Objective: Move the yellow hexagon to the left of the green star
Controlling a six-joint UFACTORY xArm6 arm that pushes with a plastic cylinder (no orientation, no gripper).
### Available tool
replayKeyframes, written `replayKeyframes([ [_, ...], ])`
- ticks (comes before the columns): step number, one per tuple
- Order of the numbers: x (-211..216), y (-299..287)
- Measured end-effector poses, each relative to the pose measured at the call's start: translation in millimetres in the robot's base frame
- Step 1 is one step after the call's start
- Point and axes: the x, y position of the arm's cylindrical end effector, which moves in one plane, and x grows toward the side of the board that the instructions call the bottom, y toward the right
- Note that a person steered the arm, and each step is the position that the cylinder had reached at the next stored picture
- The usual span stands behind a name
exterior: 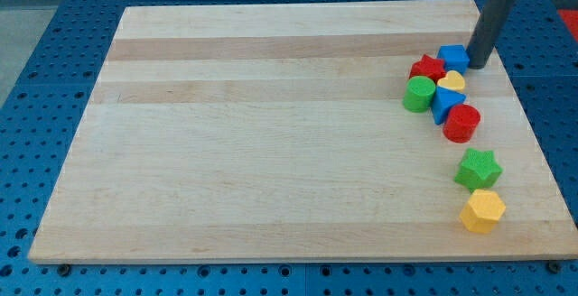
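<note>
Yellow hexagon block (483,211) sits just below-right of the green star block (477,169) near the wooden table's (271,152) right edge, while my tip (477,66), a clawless rod, is low beside the blue cube (453,58), so the push awaits.

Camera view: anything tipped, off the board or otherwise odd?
Nothing stands out. All blocks sit on the wooden board. The yellow hexagon block lies just below the green star block, near the view's bottom right. My tip is low beside the blue cube block.
</note>
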Motion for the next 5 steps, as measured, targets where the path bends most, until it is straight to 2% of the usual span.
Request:
replayKeyframes([
  [1,-40,22],
  [2,-53,28],
  [4,77,89],
  [5,100,90],
])
